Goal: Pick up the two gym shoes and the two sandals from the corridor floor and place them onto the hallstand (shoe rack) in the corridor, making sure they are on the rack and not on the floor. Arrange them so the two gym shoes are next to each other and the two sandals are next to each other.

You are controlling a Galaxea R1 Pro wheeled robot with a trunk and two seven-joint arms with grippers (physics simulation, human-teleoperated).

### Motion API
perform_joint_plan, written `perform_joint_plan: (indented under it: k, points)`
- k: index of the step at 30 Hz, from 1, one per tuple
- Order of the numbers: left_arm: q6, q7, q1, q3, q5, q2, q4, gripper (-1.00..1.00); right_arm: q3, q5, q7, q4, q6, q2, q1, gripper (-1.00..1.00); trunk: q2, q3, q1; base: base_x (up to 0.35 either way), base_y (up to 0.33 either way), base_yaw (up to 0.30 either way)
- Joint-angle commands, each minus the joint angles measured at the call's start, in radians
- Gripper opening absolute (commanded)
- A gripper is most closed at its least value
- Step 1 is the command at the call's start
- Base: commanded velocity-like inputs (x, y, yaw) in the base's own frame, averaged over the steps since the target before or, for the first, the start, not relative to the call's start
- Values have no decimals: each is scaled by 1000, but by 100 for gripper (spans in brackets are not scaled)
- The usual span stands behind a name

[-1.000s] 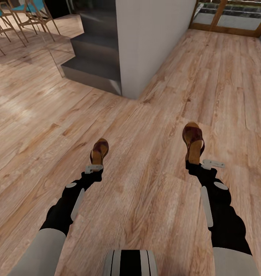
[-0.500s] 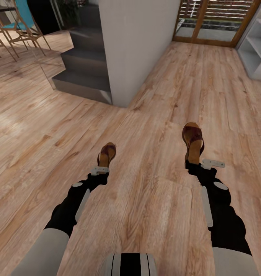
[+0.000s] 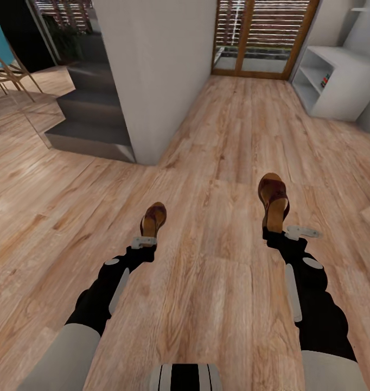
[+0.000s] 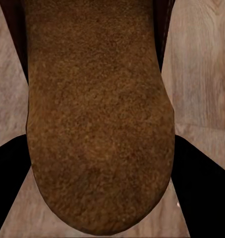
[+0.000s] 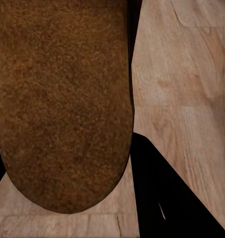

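Two sandals are carried clear of the corridor floor (image 3: 217, 163), one (image 3: 153, 217) clamped at its heel end in the left gripper (image 3: 143, 241) and the other (image 3: 273, 198) likewise in the right gripper (image 3: 282, 234), each jutting forward from its arm. Since the earlier frames the camera has swung, so the grey wall (image 3: 158, 70) and dark steps (image 3: 90, 122) sit further left, and the pale hallstand (image 3: 337, 81) now stands at the far right beside the slatted wooden door (image 3: 261, 35). Both wrist views show the fuzzy brown top of a sole (image 4: 97, 119) (image 5: 63, 99) up close, the fingers reading as unresolved dark wedges; no writing is legible anywhere.
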Motion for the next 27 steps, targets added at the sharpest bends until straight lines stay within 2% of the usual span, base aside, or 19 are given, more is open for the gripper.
perform_joint_plan:
  k: [1, 8, 27]
  points:
    - [6, -3, 0, 1, 3, 0, -2, -100, -1, 1, -2, -1, 6, 1, -1, -100, 0, 4, -1, 0, 0, -272]
    - [7, -3, 0, 1, 4, 0, -2, -100, -1, 2, -2, -1, 6, 2, -1, -100, 2, 38, -4, 0, 0, -223]
    - [8, -3, 0, 1, 7, -1, 1, -100, -1, 3, -2, -2, 6, 2, 0, -100, 6, 139, -12, 0, 0, -6]
